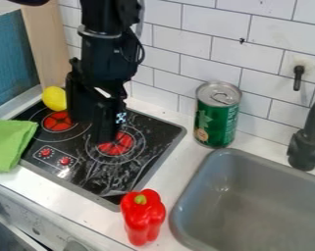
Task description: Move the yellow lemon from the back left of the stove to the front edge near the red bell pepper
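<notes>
Over the glossy black stovetop (117, 179), right of a rounded yellow object (54, 98), hangs a black gripper (98, 128); spread or pressed together, I cannot tell.

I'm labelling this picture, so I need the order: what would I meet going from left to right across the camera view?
Green cloth, round yellow thing, black gripper, red bell pepper, green can, black faucet.

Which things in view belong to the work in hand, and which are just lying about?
At the work: gripper; stovetop below it; yellow object, seemingly nearest.
Just there: green cloth, over the stovetop's edge; red pepper and green can, both upright; sink; faucet.
</notes>
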`<act>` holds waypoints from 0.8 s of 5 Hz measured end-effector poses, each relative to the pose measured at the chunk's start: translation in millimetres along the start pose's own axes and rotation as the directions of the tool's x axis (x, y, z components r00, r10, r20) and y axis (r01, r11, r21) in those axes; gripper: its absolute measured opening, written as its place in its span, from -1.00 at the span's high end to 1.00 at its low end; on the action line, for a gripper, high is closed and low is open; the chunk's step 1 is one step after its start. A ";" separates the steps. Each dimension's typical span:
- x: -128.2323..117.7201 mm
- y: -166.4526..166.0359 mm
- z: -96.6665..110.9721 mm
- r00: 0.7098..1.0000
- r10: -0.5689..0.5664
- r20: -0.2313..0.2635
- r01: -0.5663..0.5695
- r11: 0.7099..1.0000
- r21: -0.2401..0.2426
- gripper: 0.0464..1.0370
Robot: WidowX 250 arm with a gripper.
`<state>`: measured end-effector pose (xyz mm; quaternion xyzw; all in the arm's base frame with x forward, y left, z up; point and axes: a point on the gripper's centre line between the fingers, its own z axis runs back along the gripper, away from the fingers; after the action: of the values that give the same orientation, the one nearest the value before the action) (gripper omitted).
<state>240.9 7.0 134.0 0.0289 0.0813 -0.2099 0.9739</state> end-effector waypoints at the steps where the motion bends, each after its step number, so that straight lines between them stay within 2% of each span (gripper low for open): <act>1: 1.2 1.0 -5.0 1.000 0.011 -0.005 -0.011 1.000 -0.015 -0.92; 2: -1.7 46.3 -7.8 0.964 0.233 0.127 -0.228 0.972 -0.054 -0.92; 3: -7.1 84.0 -3.3 0.866 0.446 0.224 -0.447 0.893 -0.051 -0.92; 4: -9.0 108.8 6.4 0.723 0.638 0.265 -0.651 0.757 -0.047 -0.92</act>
<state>278.8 109.1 144.3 0.0512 -0.0700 0.1378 0.9867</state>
